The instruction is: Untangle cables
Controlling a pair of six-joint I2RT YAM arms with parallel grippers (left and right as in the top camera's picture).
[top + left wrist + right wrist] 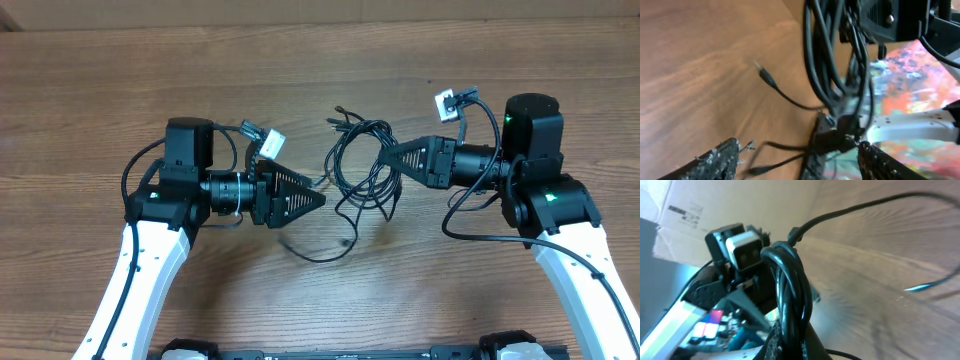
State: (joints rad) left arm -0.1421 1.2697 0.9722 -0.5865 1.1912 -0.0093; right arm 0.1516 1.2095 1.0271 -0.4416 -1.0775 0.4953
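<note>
- Right gripper (392, 152) clamps the cables (362, 170) mid-frame; hold firm.
- Left gripper (318, 198) gapes empty, so I'd pinch one loose strand (318, 258), not the clump.

I'm looking down on a brown wood-grain worktop (100, 90), its grain running side to side with darker streaks. A paler tan strip (300, 12) lies along its far edge. On the right wrist view, a cardboard box (680, 210) with black print stands beyond the worktop's edge, with a dark grey panel (646, 245) beside it. On the left wrist view, a mottled red, orange and blue surface (920, 70) shows past the worktop's edge; I cannot tell what it is.
</note>
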